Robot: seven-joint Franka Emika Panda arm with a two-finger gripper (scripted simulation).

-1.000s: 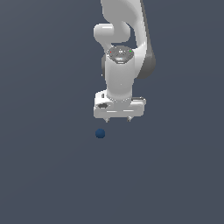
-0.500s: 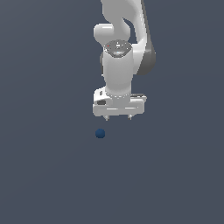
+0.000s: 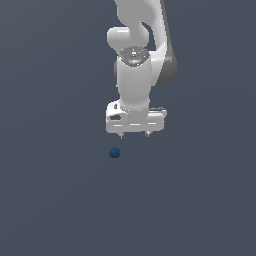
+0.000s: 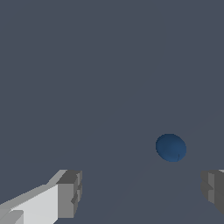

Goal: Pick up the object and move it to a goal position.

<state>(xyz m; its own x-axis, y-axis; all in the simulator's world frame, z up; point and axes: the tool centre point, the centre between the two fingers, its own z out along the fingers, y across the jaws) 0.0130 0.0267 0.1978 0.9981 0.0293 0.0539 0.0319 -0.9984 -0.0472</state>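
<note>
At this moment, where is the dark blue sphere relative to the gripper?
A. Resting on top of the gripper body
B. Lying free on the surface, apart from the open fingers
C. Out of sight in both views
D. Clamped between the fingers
B. The blue sphere lies on the surface below the gripper and toward the exterior view's left, and the wrist view shows it clear of both spread fingers.

**Count of things in view**

One sphere (image 3: 114, 152), small and dark blue. One arm (image 3: 137, 60), white. One gripper (image 3: 134, 135), carrying two fingers (image 4: 69, 194) with a wide gap between them. One plain grey surface (image 3: 50, 200) under it all. Nothing else to count.
</note>
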